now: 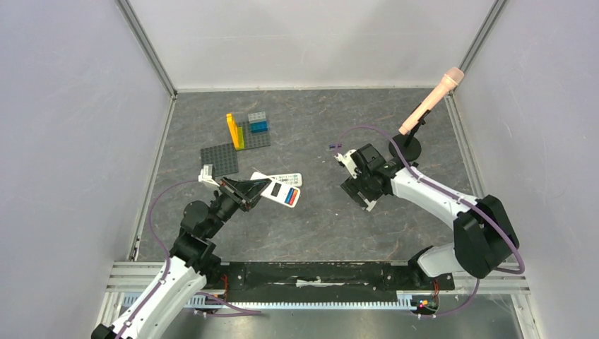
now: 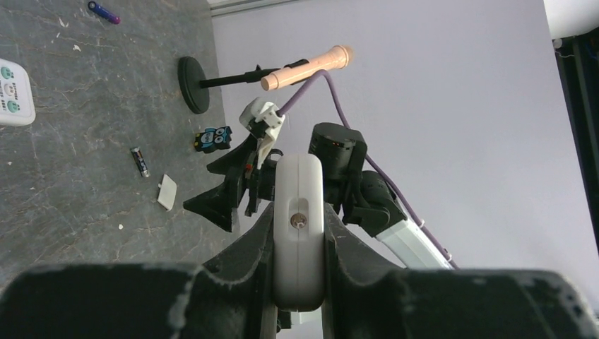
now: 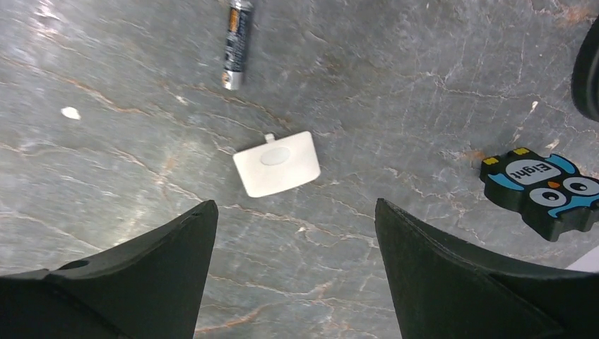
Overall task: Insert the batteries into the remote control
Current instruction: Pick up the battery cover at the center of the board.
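Observation:
My left gripper (image 1: 260, 189) is shut on the edge of a white remote control (image 1: 282, 193), holding it above the table. A red and a blue battery (image 1: 290, 198) sit in its open compartment. In the left wrist view the remote control (image 2: 299, 226) stands end-on, clamped between the fingers. My right gripper (image 3: 297, 212) hangs open over the table with nothing between its fingers. Just ahead of it lie a white battery cover (image 3: 277, 164) and a dark battery (image 3: 236, 42). A purple-blue battery (image 1: 335, 146) lies farther back.
A second white remote (image 1: 281, 179) with buttons lies flat beside the held one. A dark brick baseplate (image 1: 220, 159) with coloured bricks (image 1: 247, 130) sits at the back left. An owl eraser (image 3: 540, 185) lies right of the cover. A pink microphone (image 1: 432, 99) on a black stand rises at the back right.

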Robot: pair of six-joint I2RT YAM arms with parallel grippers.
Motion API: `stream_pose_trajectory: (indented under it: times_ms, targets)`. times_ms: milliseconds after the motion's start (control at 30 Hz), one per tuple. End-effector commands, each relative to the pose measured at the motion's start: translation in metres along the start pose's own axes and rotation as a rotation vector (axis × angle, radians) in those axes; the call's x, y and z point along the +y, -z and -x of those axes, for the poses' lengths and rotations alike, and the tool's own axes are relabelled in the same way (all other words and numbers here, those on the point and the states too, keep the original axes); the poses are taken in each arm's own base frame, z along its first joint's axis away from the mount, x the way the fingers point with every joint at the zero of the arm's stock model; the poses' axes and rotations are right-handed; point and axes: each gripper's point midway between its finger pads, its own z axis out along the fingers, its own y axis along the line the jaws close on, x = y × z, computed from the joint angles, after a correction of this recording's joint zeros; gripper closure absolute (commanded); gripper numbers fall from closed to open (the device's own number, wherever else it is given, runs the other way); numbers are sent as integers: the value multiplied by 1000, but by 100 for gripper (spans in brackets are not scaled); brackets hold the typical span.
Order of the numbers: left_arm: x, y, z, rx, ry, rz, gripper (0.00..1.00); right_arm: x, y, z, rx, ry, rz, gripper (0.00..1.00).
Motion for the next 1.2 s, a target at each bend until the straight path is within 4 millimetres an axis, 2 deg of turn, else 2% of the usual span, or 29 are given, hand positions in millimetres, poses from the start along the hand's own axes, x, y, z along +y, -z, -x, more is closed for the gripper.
stream_pose_trajectory:
  times_ms: [0, 267, 467, 767, 1033, 1167]
  targets:
    - [-37, 1, 1, 9, -74, -124, 98, -5, -8, -10, 62, 109, 54, 15]
    - [-36, 5, 0, 11, -58, -124, 98, -1, -36, -20, 169, 135, 126, 16]
    - [-31, 5, 2, -5, -27, -120, 98, 2, -45, -28, 211, 131, 178, 21]
    - [-44, 6, 2, -4, -22, -170, 98, 13, -51, -46, 285, 108, 265, 27]
    - [-43, 6, 1, 3, -23, -160, 98, 19, -51, -48, 317, 52, 281, 56]
    - [-34, 6, -1, 12, -44, -125, 98, 15, -44, -36, 267, 44, 256, 61]
